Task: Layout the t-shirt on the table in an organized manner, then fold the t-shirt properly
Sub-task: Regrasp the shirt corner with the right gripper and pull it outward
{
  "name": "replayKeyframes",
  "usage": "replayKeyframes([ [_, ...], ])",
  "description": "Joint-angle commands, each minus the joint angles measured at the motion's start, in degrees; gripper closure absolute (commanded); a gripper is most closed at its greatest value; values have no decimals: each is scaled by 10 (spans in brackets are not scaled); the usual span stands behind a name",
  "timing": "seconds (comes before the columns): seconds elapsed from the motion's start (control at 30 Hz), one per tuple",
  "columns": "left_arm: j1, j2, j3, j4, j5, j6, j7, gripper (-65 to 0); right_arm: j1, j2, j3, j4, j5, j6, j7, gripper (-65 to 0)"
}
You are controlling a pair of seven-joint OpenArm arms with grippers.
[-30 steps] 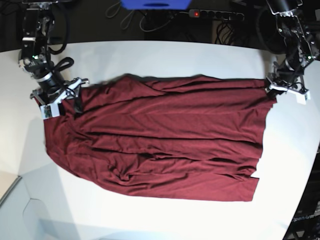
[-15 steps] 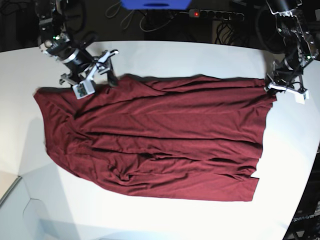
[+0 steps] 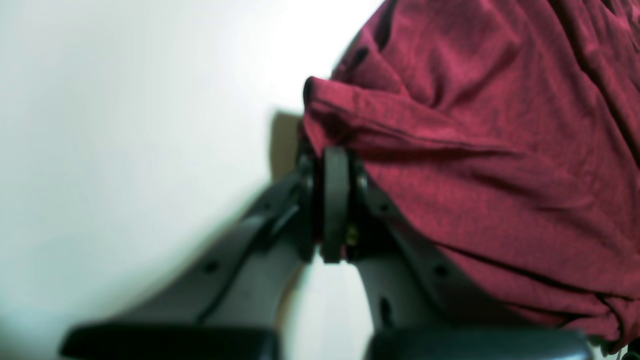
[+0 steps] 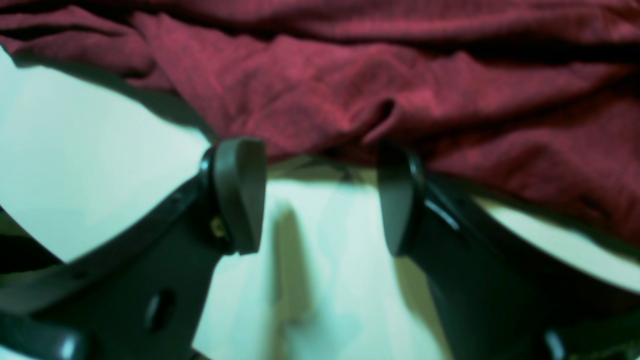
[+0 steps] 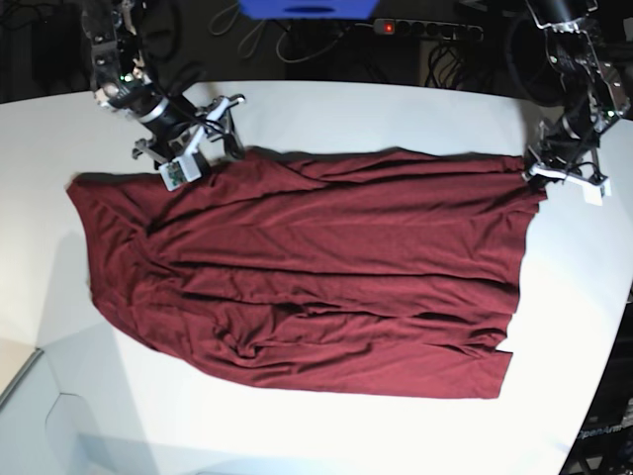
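The dark maroon t-shirt [image 5: 326, 267] lies spread wide across the white table [image 5: 396, 109], with long creases running left to right. At the shirt's far right corner, my left gripper [image 5: 541, 174] is shut; the left wrist view shows the left gripper [image 3: 332, 160] pinching a fold of the t-shirt [image 3: 490, 140]. My right gripper [image 5: 213, 146] stands at the shirt's far edge, near its left end. In the right wrist view the right gripper [image 4: 320, 197] is open, nothing between its fingers, and the t-shirt's [image 4: 350, 95] edge lies just beyond the tips.
A black power strip [image 5: 427, 30], cables and a blue object [image 5: 307, 8] sit behind the table's far edge. The table's curved edge runs down the right side. A grey panel [image 5: 59, 426] shows at the lower left corner.
My right gripper has left the shirt's left corner and moved right along the far edge. That corner now lies spread out to the left. The left arm has stayed in place.
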Motion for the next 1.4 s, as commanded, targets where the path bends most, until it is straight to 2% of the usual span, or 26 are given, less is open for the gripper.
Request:
replayKeyframes([
  [0.0,-1,-6,-2,7,3,6,5,-2,3,-5,1,7,7,-2,15,-359],
  [0.3,-1,-6,-2,8,1,6,5,-2,3,-26,1,6,7,-2,11,-359],
  [0.8,0,-6,-4,9,0,6,5,-2,15,-35,-15,-25,7,0,15,-344],
  [0.87,0,-7,-4,9,0,6,5,-2,16,-35,-15,-25,7,0,15,-308],
  [0.97,0,-8,-4,9,0,6,5,-2,26,-35,-15,-26,7,0,11,-215],
  [1.1,-1,-9,-4,9,0,6,5,-2,25,-35,-14,-26,7,0,10,-27],
  [1.13,-1,-9,-4,9,0,6,5,-2,25,-35,-14,-26,7,0,10,0],
  [1.37,-17,-10,-5,21,-2,6,10,-2,1,-32,-13,17,9,2,15,0],
])
